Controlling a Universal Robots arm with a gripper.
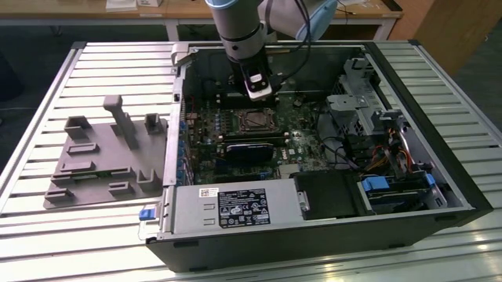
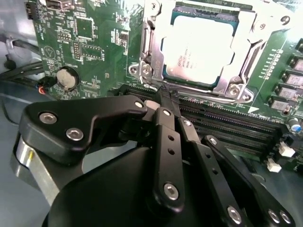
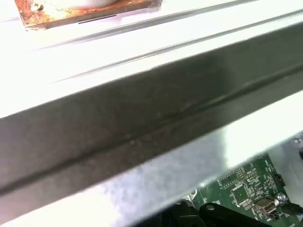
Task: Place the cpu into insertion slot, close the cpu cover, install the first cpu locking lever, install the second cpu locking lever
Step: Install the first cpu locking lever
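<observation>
The cpu [image 2: 199, 47], square and dull silver-grey, sits in the insertion slot [image 1: 255, 121] under the flat cpu cover [image 2: 248, 24]. Just beside the slot, inside the computer case [image 1: 314, 247], the gripper [image 2: 164, 94] has its fingers pressed together.

Stands as a broad silver table of ribbed aluminium slats [image 1: 79, 247], the slats running side to side across the exterior view. Bears at the middle and the exterior view's right a large black metal computer case [image 1: 314, 244], laid on its side with the open side up, its near wall close to the table's near edge. Holds just beside the case, at the exterior view's left, a flat grey plastic fixture plate [image 1: 94, 176] with raised blocks and one tall post, lying flat on the slats.
</observation>
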